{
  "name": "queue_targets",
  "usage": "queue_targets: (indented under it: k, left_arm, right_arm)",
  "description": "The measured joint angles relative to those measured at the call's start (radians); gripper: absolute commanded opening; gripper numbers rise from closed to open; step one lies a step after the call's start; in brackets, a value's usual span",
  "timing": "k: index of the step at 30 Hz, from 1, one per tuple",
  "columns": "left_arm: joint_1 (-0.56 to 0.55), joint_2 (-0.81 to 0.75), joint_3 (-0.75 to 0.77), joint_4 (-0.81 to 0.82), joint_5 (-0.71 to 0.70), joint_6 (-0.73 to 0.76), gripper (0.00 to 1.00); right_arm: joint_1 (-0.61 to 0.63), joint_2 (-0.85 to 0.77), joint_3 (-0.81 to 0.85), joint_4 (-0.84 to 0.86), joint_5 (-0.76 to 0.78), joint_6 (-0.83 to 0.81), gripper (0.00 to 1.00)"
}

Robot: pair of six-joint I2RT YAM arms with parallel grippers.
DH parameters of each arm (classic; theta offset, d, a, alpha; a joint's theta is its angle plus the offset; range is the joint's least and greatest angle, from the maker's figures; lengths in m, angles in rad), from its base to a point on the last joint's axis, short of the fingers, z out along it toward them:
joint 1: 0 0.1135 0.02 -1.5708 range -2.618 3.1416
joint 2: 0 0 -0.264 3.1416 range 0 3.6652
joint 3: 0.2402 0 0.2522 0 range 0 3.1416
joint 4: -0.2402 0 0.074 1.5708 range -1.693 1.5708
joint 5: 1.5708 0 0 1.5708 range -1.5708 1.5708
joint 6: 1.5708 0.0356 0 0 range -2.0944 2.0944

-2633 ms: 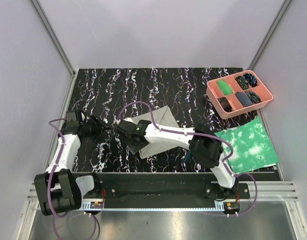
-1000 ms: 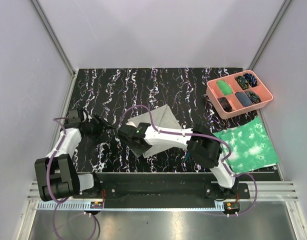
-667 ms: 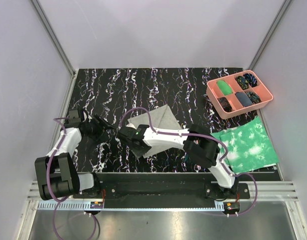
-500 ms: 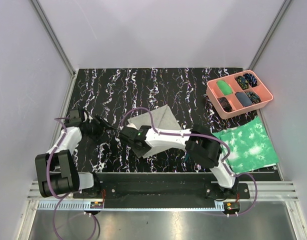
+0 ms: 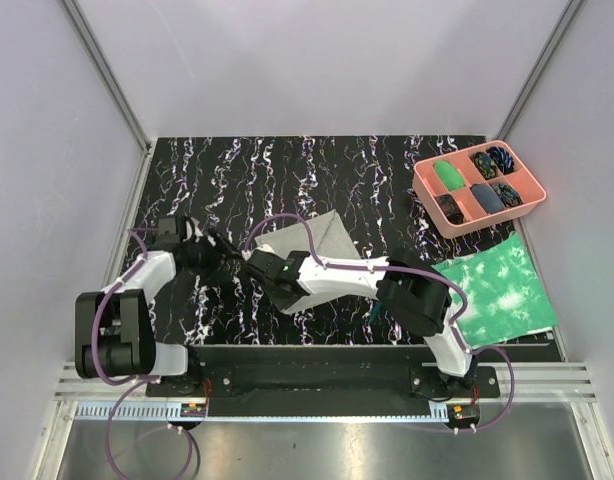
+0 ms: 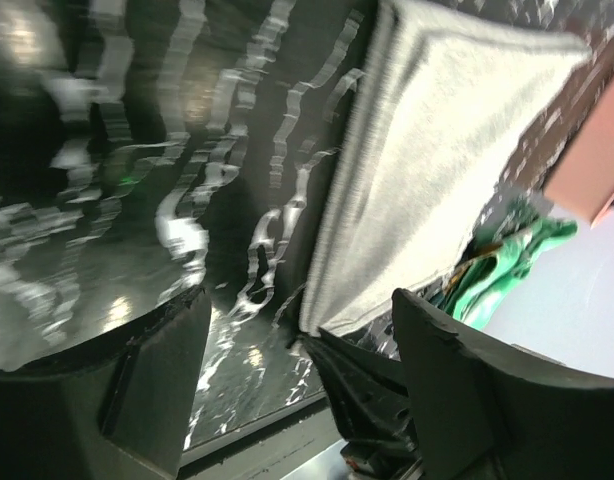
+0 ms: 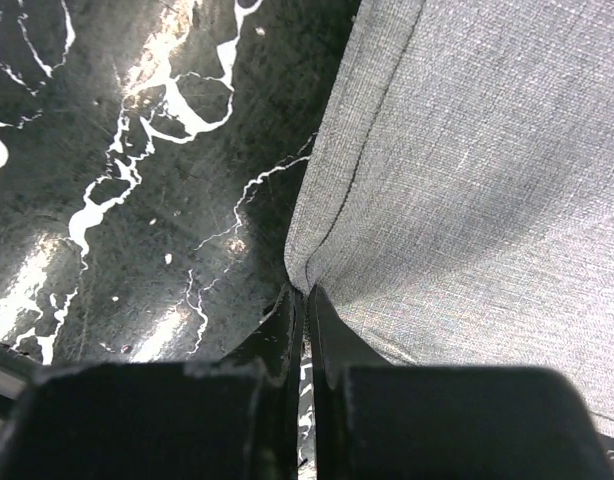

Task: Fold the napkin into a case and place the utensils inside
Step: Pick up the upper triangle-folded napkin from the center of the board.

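Black marbled tabletop [image 5: 387, 170], grey napkin [image 5: 325, 232] lying flat near its middle, right jaws clamped tight together on the napkin's left corner, left jaws spread wide apart, low over the tabletop, just beside that same corner

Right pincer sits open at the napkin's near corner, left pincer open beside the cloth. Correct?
Not quite. The right pincer is shut, pinching the napkin at its near corner; the right wrist view shows this. The left pincer is open beside the cloth.
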Motion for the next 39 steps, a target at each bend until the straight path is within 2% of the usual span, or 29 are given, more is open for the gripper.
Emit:
queue_targets:
  k: [5, 16, 29, 39]
  left_arm:
    - [-0.086, 0.054, 0.000, 0.111, 0.014, -0.052, 0.77]
    - [-0.173, 0.237, 0.042, 0.261, 0.009, -0.155, 0.72]
    - [-0.183, 0.338, 0.129, 0.286, -0.025, -0.201, 0.66]
    - [-0.183, 0.421, 0.195, 0.326, -0.027, -0.229, 0.52]
  right_arm:
    - [-0.018, -0.020, -0.023, 0.026, -0.056, -0.003, 0.00]
    - [-0.075, -0.110, -0.093, 0.038, -0.170, 0.002, 0.00]
    - [-0.114, -0.209, -0.107, 0.060, -0.206, 0.022, 0.00]
    - [-0.129, -0.214, -0.107, 0.063, -0.230, 0.025, 0.00]
